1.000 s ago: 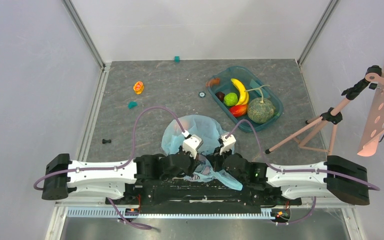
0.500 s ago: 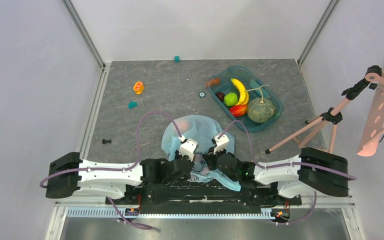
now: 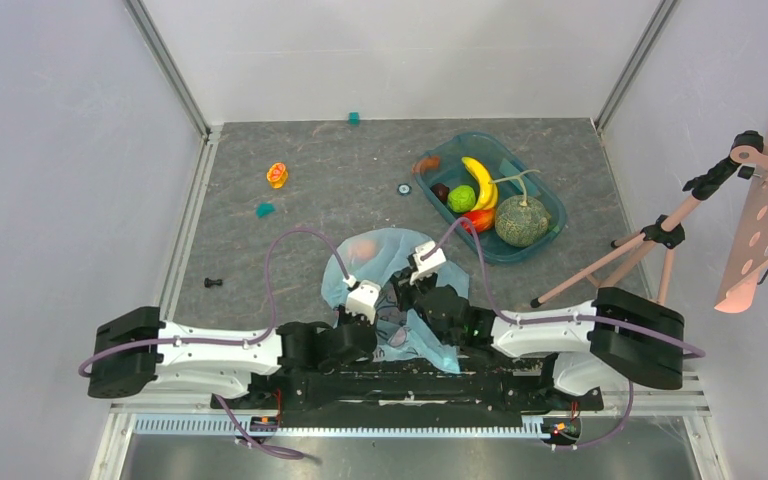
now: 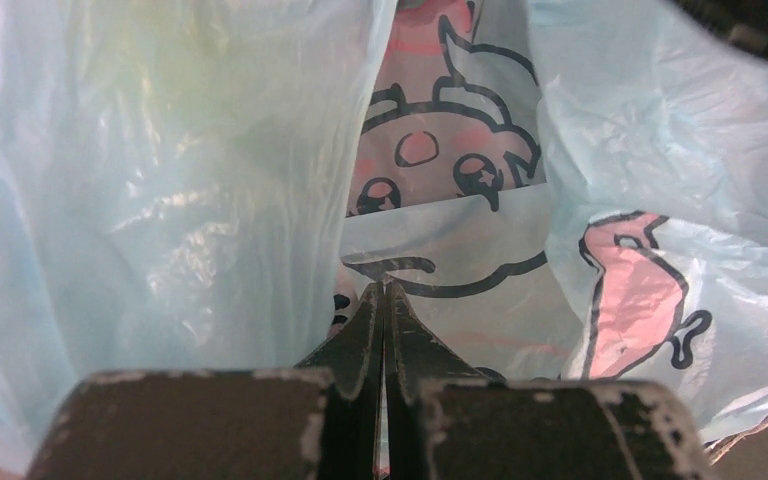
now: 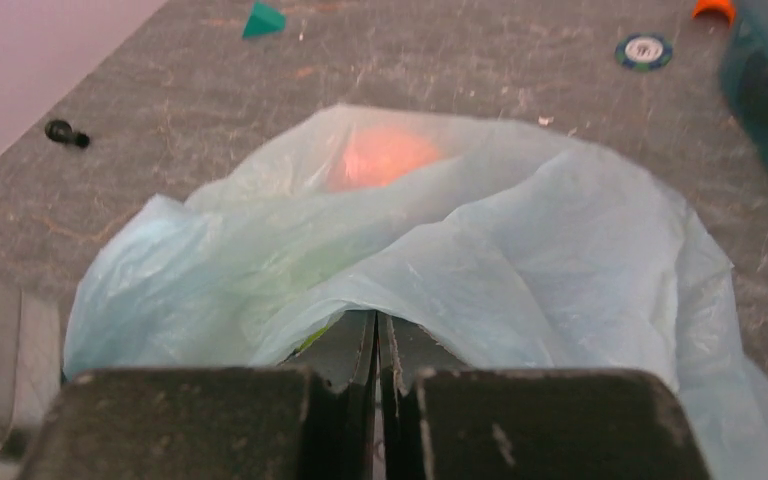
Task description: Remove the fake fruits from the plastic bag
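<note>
my left gripper: fingers pressed flat together, tips nipping the printed film of the plastic bag.
my right gripper: jaws closed tight too, tips tucked under a fold of the bag's rim, film caught between them.
the plastic bag: crumpled on the table between my two wrists, just ahead of my bases.
the peach: inside the bag at its far end, showing orange through the film.
the melon, green apple, small dark fruit: in the teal tray, well apart at far right, with the banana.
</note>
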Controlling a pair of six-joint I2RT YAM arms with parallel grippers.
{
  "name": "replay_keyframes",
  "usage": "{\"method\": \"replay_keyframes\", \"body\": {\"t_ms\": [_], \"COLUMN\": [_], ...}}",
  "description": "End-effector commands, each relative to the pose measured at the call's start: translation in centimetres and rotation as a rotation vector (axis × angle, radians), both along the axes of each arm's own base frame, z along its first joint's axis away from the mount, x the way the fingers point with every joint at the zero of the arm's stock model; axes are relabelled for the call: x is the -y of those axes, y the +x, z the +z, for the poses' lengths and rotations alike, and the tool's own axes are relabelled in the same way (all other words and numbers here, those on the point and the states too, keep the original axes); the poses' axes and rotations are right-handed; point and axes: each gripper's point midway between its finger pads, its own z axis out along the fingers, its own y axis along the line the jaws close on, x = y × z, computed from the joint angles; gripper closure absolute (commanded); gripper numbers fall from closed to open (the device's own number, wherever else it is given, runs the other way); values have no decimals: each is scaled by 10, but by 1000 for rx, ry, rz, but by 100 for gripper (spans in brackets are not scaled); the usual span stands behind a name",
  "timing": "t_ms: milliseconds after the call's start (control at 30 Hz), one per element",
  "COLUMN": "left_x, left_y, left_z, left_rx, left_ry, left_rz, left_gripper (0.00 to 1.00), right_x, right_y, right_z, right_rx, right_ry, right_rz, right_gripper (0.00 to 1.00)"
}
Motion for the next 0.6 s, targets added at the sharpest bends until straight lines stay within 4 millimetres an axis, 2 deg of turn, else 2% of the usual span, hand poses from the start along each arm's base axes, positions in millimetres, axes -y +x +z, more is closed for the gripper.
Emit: {"method": "replay_keyframes", "body": {"t_ms": [0,300,433,567], "left_x": [-12,-34,-40,-47], "left_y": [8,12,12,13], "left_z": [8,13,10,7], "left_rx": [27,49,47,42], "left_ry": [-53,-59,-49,-54], "left_rz": [104,164,187,230], "left_gripper": [98,98,98,98], "right_x": [-6,-15,-27,-50], "right_y": [21,34,23,1], "right_z": [30,42,33,15], "right_rx": [74,92,76,21], "right_ry": [13,-14,-28,-54], "right_rz": [-42,-11,92,262], "right_gripper": [100,100,96,84]}}
